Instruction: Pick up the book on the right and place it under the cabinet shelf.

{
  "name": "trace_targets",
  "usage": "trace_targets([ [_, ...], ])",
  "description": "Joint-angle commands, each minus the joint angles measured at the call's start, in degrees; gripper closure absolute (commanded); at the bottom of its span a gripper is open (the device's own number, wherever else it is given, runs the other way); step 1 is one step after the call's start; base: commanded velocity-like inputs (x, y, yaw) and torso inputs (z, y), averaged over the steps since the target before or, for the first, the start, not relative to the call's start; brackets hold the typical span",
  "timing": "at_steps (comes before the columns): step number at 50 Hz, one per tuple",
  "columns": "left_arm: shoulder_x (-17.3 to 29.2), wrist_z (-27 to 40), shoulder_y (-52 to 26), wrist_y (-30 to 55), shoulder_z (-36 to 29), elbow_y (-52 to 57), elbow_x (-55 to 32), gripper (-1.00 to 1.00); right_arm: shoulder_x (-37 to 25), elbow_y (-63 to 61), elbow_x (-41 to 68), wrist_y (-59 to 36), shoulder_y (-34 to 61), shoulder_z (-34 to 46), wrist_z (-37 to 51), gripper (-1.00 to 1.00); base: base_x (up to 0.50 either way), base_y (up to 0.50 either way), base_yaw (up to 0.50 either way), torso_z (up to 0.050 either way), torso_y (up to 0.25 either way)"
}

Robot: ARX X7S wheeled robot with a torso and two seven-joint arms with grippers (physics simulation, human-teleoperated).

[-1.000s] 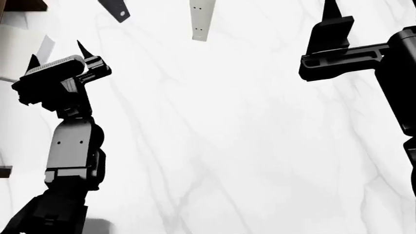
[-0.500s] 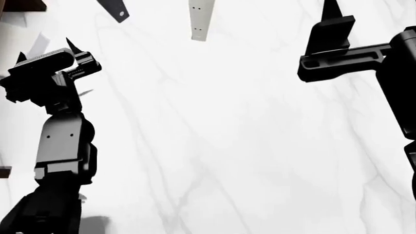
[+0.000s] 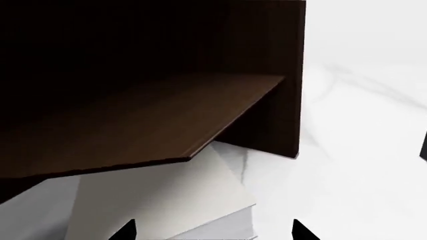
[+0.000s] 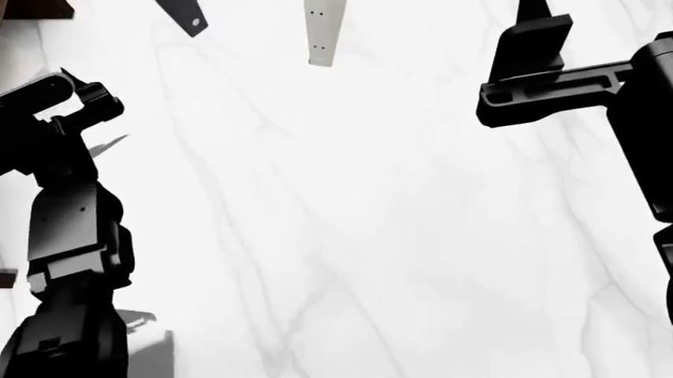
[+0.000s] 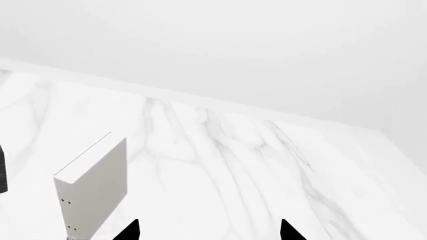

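The left claw (image 3: 210, 231) shows only two dark fingertips, spread wide apart, with the book (image 3: 160, 200) lying between them; whether they touch it I cannot tell. The book lies on the white marble table (image 4: 347, 236), partly under the dark cabinet shelf (image 3: 133, 125). The right claw (image 5: 210, 230) is spread open over bare marble, a thin white book (image 5: 93, 185) standing at its nine o'clock.

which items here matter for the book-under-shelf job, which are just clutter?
Job:
- the book, lying partly under the shelf
- cabinet shelf
- left gripper, fingers apart

Clutter:
- white dotted book, upright
- black book
- right gripper, idle
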State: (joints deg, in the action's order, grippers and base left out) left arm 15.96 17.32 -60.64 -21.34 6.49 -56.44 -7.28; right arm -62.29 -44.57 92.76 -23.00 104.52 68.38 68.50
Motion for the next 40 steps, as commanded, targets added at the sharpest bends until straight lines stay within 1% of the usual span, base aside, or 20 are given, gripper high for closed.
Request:
trace_targets([
  [1, -1.39, -3.52, 0.32, 7.62, 11.65, -18.39, -0.09, -1.0, -0.55, -0.59, -0.15, 0.53, -0.22, -0.11, -0.34, -1.0, 0.0, 0.0, 0.0, 0.0, -0.011],
  [4, -2.66, -9.47, -0.78, 9.36, 9.96, -17.87, 0.59, -1.0, -0.72, -0.65, -0.34, 0.8, -0.55, -0.16, -0.56, -1.0, 0.0, 0.0, 0.0, -0.004, -0.011],
  [7, -4.03, -13.42, 0.09, 12.34, 8.6, -13.92, 0.81, -1.0, -0.89, -0.74, -0.68, 1.12, -1.03, -0.16, -0.76, -1.0, 0.0, 0.0, 0.0, 0.0, -0.011],
  [11, -5.69, -15.46, 3.01, 17.73, 7.51, -5.14, 0.69, -1.0, -1.1, -0.9, -0.97, 1.54, -1.55, -0.2, -0.94, -1.0, 0.0, 0.0, 0.0, -0.003, -0.011],
  [17, -7.1, -16.46, 4.8, 19.93, 7.51, -1.2, -0.28, -1.0, -1.23, -1.05, -1.23, 2.04, -2.02, -0.37, -1.23, -1.0, 0.0, 0.0, 0.0, -0.003, -0.01],
  [20, -7.47, -16.77, 5.31, 19.45, 8.22, -1.6, -1.23, -1.0, -1.13, -1.07, -1.18, 2.07, -1.99, -0.49, -1.3, -1.0, 0.0, 0.0, 0.0, 0.0, -0.008],
  [25, -7.64, -17.76, 4.89, 16.25, 8.43, -6.29, -1.88, -1.0, -0.82, -0.88, -1.22, 2.05, -1.96, -0.63, -1.43, -1.0, 0.0, 0.0, 0.0, -0.002, -0.009],
  [31, -8.29, -18.52, 5.86, 15.44, 8.39, -6.84, -2.3, -1.0, -0.18, -0.61, -1.01, 1.83, -1.62, -0.85, -1.5, -1.0, 0.0, 0.0, 0.0, -0.002, -0.007],
  [37, -9.26, -20.56, 4.96, 10.24, 7.65, -13.44, -1.97, -1.0, 0.32, -0.48, -0.93, 1.74, -1.52, -0.99, -1.6, -1.0, 0.0, 0.0, 0.0, -0.003, -0.01],
  [40, -9.93, -21.14, 5.42, 9.92, 6.99, -13.11, -1.63, -1.0, 0.33, -0.5, -0.86, 1.64, -1.52, -1.03, -1.66, -1.0, 0.0, 0.0, 0.0, 0.0, -0.008],
])
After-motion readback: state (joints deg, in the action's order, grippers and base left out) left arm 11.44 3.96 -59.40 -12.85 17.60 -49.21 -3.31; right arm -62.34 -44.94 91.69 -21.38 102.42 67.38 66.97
